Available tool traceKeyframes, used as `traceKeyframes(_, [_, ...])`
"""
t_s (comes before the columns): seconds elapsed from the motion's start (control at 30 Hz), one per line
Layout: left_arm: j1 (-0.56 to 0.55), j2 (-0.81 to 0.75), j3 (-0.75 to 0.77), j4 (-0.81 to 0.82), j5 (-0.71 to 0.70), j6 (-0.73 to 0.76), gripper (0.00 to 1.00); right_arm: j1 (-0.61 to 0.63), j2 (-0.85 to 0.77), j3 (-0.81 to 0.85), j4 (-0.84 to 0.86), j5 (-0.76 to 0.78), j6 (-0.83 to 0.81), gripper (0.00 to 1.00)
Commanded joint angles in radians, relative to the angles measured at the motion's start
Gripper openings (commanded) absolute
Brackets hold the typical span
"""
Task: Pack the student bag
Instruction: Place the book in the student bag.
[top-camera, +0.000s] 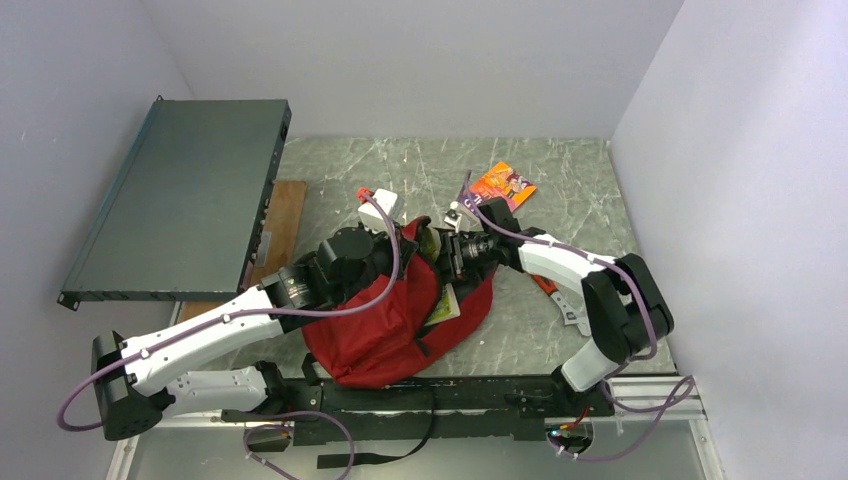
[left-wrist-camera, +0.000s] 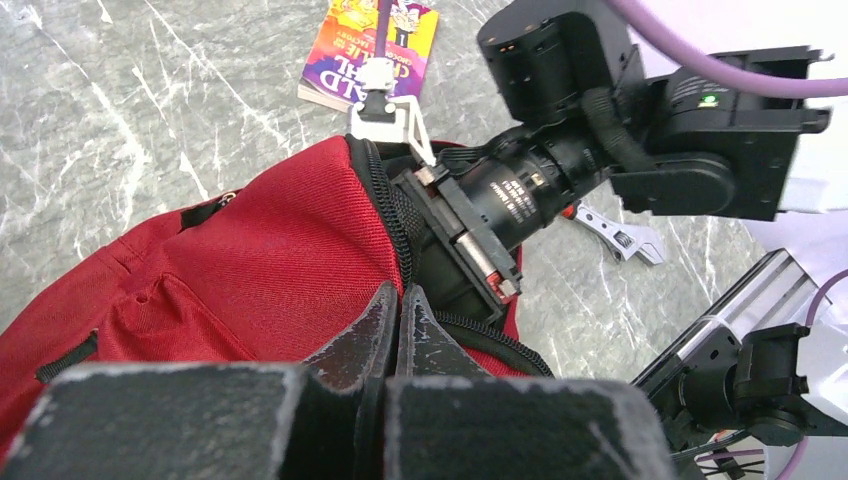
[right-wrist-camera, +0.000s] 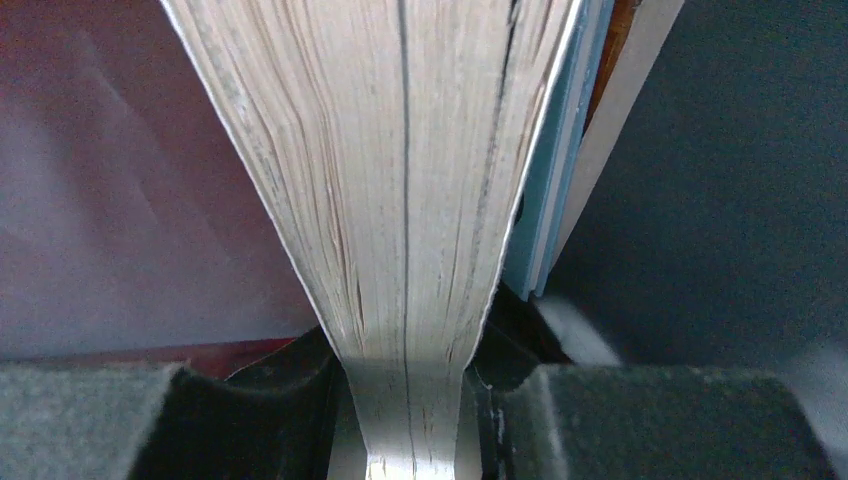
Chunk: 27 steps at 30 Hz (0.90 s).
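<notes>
I see the grey marbled table (top-camera: 560, 170) walled in white. A dark flat panel (top-camera: 180, 200) slants over its far left corner, above a wooden board (top-camera: 285, 215). The student bag (top-camera: 390, 335) lies slumped near the middle of the near edge, just beyond the arm bases, with its zipped mouth turned toward the far right. The left arm (top-camera: 220, 330) reaches in from the near left across the top of the bag. The right arm (top-camera: 600, 290) bends in from the right to the same mouth. In the left wrist view the left gripper (left-wrist-camera: 397, 305) has its fingers pressed together, tips right at the black zip on the bag's rim. I cannot tell whether any fabric is caught between them. The right gripper (right-wrist-camera: 410, 420) is pushed past that zip into the opening, with red fabric to its left. Its fingers are clamped on the page edge of a thick book (right-wrist-camera: 400, 200), and a thin blue-covered book (right-wrist-camera: 545, 200) lies against that book's right side. An orange paperback (top-camera: 503, 185) lies flat on the table beyond the bag, apart from it. A small metal wrench (left-wrist-camera: 620, 235) rests on the table to the right of the bag, under the right arm.
</notes>
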Motion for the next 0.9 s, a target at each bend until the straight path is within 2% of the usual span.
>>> traceKeyframes(0.0, [0.001,-0.011,0.002,0.134,0.031,0.016,0.00,0.024,0.038,0.068,0.170,-0.110,0.038,0.00])
traceKeyframes(0.13, [0.001,-0.004,0.008,0.136,0.040,0.024,0.00,0.086,0.137,0.125,0.249,-0.144,0.065,0.00])
traceKeyframes(0.27, [0.001,0.000,0.012,0.131,0.026,0.021,0.00,0.133,0.208,0.167,0.344,-0.062,0.134,0.00])
traceKeyframes(0.3, [0.001,0.000,0.008,0.134,0.020,0.016,0.00,0.136,0.224,0.166,0.392,-0.050,0.163,0.09])
traceKeyframes(0.37, [0.001,-0.002,0.000,0.132,0.002,0.008,0.00,0.137,0.268,0.173,0.432,-0.082,0.188,0.19])
traceKeyframes(0.43, [0.001,-0.005,0.002,0.113,-0.007,-0.002,0.00,0.128,0.276,0.182,0.346,-0.075,0.112,0.37])
traceKeyframes(0.5, [0.001,-0.014,-0.009,0.113,-0.003,-0.004,0.00,0.105,0.239,0.180,0.210,-0.005,0.003,0.55])
traceKeyframes(0.6, [0.001,-0.033,-0.040,0.128,-0.002,-0.002,0.00,0.059,0.176,0.147,0.148,0.027,-0.053,0.72])
traceKeyframes(0.67, [0.001,-0.035,-0.041,0.121,-0.003,-0.001,0.00,0.040,0.152,0.136,0.122,0.029,-0.078,0.78])
traceKeyframes(0.73, [0.001,-0.038,-0.039,0.113,-0.001,-0.005,0.00,0.035,0.141,0.139,0.067,0.054,-0.123,0.79])
traceKeyframes(0.87, [0.001,-0.048,-0.055,0.123,0.001,-0.011,0.00,0.037,0.118,0.131,0.044,0.093,-0.136,0.74])
